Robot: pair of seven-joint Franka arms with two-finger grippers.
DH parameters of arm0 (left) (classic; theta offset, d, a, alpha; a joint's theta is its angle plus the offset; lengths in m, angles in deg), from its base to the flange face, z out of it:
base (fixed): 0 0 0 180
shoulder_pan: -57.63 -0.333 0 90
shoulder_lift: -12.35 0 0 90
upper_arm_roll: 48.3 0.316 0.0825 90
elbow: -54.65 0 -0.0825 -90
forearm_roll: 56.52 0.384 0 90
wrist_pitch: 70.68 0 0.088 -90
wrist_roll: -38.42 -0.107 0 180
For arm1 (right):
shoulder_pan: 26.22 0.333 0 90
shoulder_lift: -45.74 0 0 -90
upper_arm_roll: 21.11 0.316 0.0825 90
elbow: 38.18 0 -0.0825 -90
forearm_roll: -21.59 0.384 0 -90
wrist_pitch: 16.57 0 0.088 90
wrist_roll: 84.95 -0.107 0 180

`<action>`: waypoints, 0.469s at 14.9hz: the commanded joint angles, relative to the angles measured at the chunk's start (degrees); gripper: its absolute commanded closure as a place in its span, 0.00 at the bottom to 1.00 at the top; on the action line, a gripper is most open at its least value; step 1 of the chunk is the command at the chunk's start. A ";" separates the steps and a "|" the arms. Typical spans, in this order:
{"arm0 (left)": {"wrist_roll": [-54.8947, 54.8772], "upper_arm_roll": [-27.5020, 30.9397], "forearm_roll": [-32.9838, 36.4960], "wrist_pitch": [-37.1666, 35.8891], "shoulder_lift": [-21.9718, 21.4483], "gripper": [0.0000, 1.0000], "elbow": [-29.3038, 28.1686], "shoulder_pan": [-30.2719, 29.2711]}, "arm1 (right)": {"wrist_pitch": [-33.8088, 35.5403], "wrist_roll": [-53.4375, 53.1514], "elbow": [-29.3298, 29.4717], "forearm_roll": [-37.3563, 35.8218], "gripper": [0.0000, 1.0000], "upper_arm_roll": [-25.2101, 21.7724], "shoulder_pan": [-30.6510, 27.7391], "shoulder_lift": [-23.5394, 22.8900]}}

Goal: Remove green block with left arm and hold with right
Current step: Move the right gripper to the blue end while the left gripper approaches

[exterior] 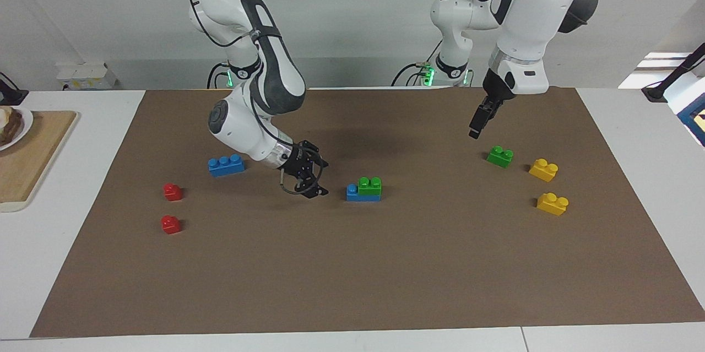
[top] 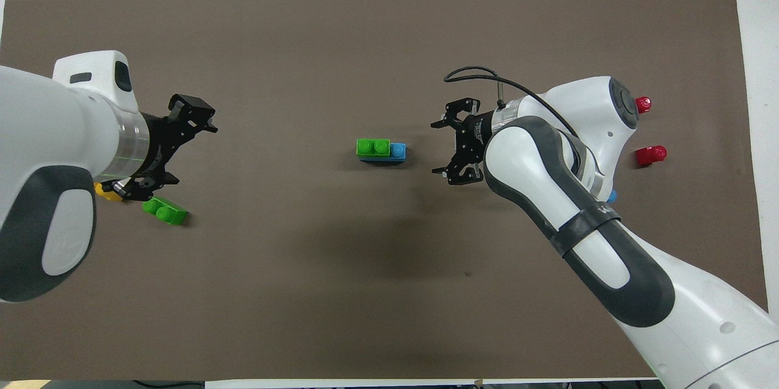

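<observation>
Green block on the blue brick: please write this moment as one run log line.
green block: on blue brick | right gripper: open, beside stack | left gripper: open, above mat
</observation>
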 commanded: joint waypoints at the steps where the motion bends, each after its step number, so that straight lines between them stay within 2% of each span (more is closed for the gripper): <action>1: 12.99 0.89 -0.64 3.67 0.96 0.00 -1.85 3.44 | -3.73 -0.36 0.28 2.60 0.05 -0.18 1.80 -1.73; 4: 30.92 0.89 -0.46 7.53 5.18 0.00 -1.50 7.83 | -7.68 -0.27 0.54 4.01 0.05 -0.18 4.16 -3.40; 7: 40.88 0.89 -0.29 9.38 8.78 0.00 -0.62 11.00 | -10.77 -0.18 1.07 4.63 0.05 -0.18 5.66 -5.25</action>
